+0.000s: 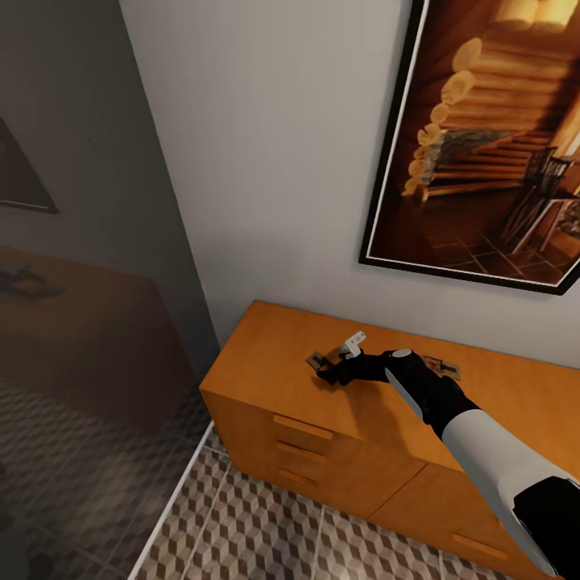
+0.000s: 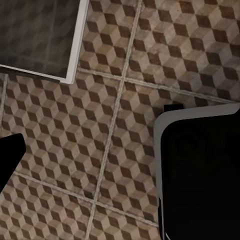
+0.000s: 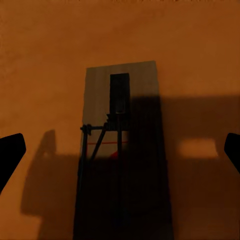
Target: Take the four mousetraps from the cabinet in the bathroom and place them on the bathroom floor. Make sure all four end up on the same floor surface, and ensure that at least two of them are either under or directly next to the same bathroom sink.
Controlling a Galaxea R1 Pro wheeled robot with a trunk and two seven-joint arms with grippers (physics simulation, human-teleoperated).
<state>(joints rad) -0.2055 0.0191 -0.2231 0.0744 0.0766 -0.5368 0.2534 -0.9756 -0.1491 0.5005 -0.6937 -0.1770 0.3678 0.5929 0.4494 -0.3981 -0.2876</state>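
The orange-brown cabinet (image 1: pixel 266 346) stands against the grey wall. My right gripper (image 1: pixel 329 374) hovers low over its flat top, right above a small dark mousetrap (image 1: pixel 316 360). In the right wrist view that mousetrap (image 3: pixel 120 125) lies centred between the two fingertips (image 3: pixel 10 155), and the right gripper (image 3: pixel 120 155) is open wide around it without touching. A second mousetrap (image 1: pixel 445 370) peeks out behind my right wrist. My left gripper (image 2: pixel 120 155) hangs open above the cube-patterned bathroom floor (image 2: pixel 115 100). The sink is out of view.
A large framed picture (image 1: pixel 499 145) hangs above the cabinet. A dark glass panel with a white frame (image 1: pixel 173 499) stands to the cabinet's left. Patterned floor (image 1: pixel 266 524) lies before the drawer fronts. A black, grey-edged part of the robot (image 2: pixel 200 170) is in the left wrist view.
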